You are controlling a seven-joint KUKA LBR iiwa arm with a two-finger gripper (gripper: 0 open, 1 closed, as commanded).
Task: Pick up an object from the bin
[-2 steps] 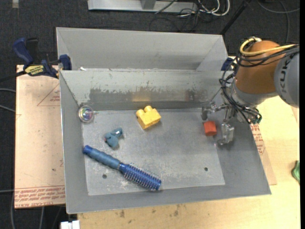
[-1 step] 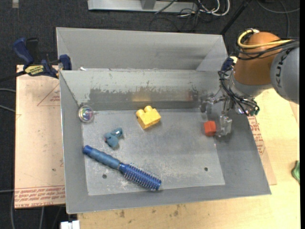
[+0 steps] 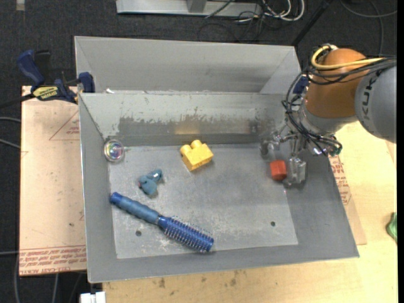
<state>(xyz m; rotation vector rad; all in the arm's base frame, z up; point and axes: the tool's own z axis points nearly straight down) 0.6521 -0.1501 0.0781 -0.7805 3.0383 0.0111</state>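
Gripper: you have the gripper [image 3: 284, 160] low at the right end of the bin [image 3: 189, 62], hanging from the orange-covered wrist. Its two fingers look spread apart, with nothing clamped between them.

Nearest thing: a small red block [image 3: 278, 170] lies on the bin floor at the right end, close to the right wall.

Key relation: the red block sits just toward the lower-left of the gripper's midpoint, right beside the nearer finger [image 3: 297, 171]. You cannot tell from this view whether that finger touches it. The farther finger [image 3: 270, 148] stands up and to the left of the block, so the block lies roughly on the line between the two, off-centre toward the near one.

Block's axis: it is compact and nearly cubic, so you need not match any long axis.

Judgement: a small shift toward the block's side should centre it before you close.

Other things: a yellow block [image 3: 196, 154], a small teal piece [image 3: 150, 182], a blue brush [image 3: 163, 222] and a shiny ball [image 3: 114, 150] all lie well apart to the left.
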